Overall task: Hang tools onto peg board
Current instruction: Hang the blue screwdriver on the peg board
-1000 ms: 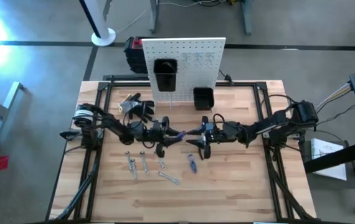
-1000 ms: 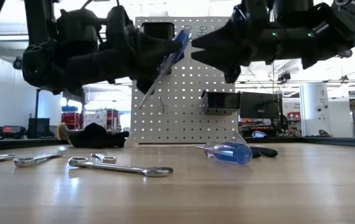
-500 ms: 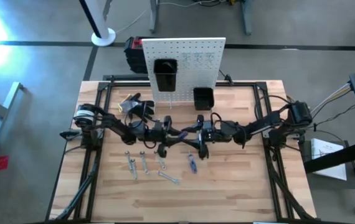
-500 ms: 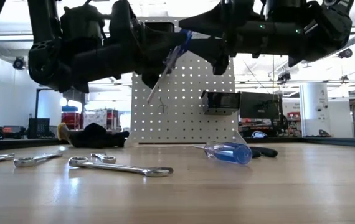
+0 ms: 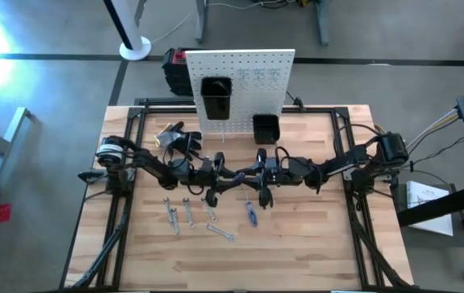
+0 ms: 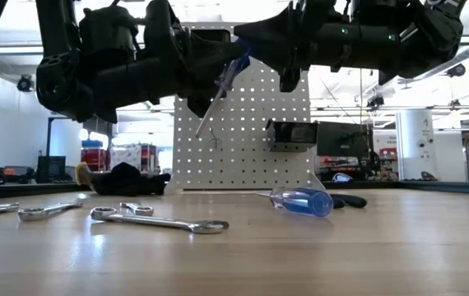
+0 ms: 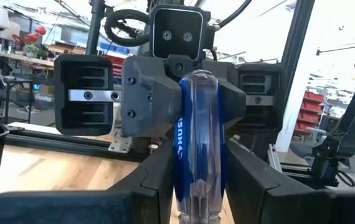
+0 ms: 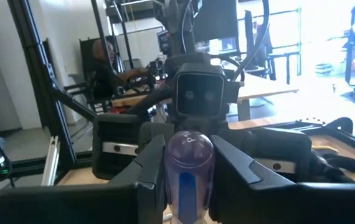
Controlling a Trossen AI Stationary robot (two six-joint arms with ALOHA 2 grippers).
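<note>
A blue-handled screwdriver (image 6: 233, 67) hangs tilted above the table's middle, handle up, its shaft (image 6: 206, 115) slanting down toward the table's left. My left gripper (image 5: 225, 177) comes from the left and is shut on it. My right gripper (image 5: 247, 173) faces it from the right and is shut on the same handle. The white peg board (image 5: 240, 77) stands at the far edge with two black bins (image 5: 216, 96) (image 5: 265, 128). My left gripper pinches the screwdriver's handle (image 7: 197, 168) between its two fingers, coming about level from the table's left. The handle runs along the fingers, clear of the table. My right gripper pinches the handle's butt end (image 8: 189, 163) between its two fingers (image 8: 151, 171), coming about level from the table's right.
On the table in front of the arms lie several silver wrenches (image 5: 189, 212) (image 6: 160, 220) and a second blue screwdriver (image 5: 251, 213) (image 6: 304, 201). Black gloves (image 5: 179, 138) rest at the far left by the peg board.
My right gripper has moved toward the table's left and slightly up, brought its open fingers around the screwdriver's handle end, and shut on it. The screwdriver has stayed where it was, in my left gripper.
</note>
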